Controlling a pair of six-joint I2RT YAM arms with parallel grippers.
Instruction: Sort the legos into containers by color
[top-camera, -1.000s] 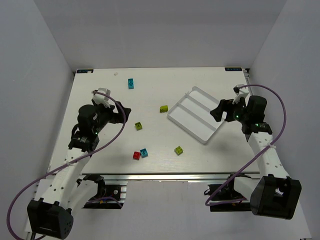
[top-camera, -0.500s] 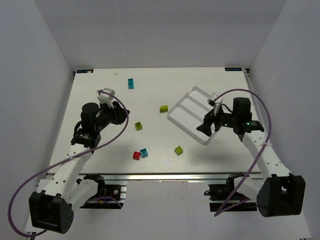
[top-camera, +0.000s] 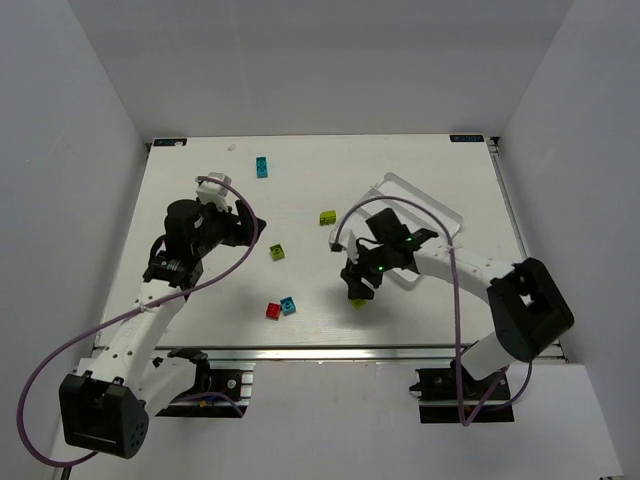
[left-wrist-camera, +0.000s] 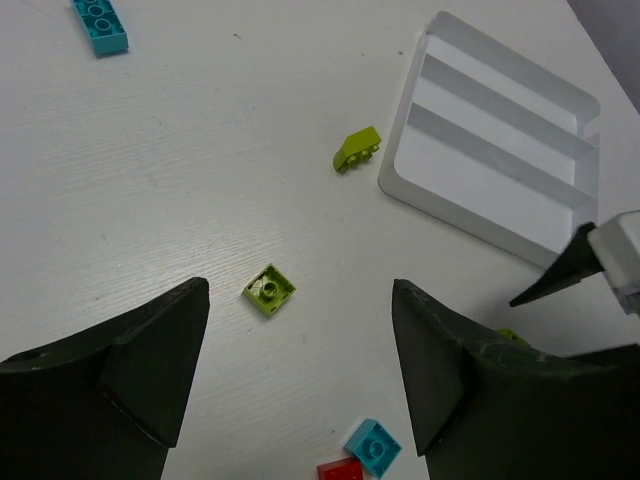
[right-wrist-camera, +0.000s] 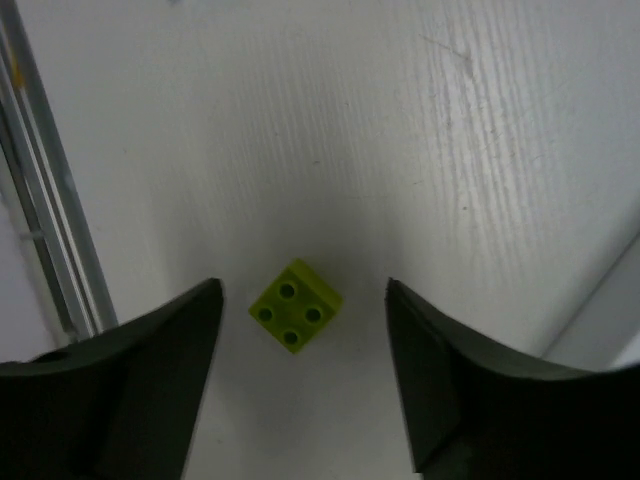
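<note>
The legos lie scattered on the white table: a cyan one (top-camera: 262, 167) at the back, lime ones (top-camera: 328, 217) (top-camera: 277, 252) mid-table, and a red (top-camera: 273, 311) and cyan (top-camera: 288, 305) pair near the front. My right gripper (top-camera: 356, 288) is open and straddles a lime lego (right-wrist-camera: 294, 305) without touching it. My left gripper (top-camera: 250, 228) hangs open and empty above the table, with a flat lime lego (left-wrist-camera: 269, 290) just ahead of its left finger. The white tray of containers (top-camera: 425, 203) lies at the right, partly hidden by my right arm.
The table's front metal rail (right-wrist-camera: 40, 200) runs close to the left of my right gripper. In the left wrist view the tray (left-wrist-camera: 500, 150) is at the upper right, with a lime lego (left-wrist-camera: 358, 150) beside its near wall.
My right arm swung from the tray's right side across it, down to the front lime lego, and its jaws narrowed somewhat. My left gripper shifted slightly to the right.
</note>
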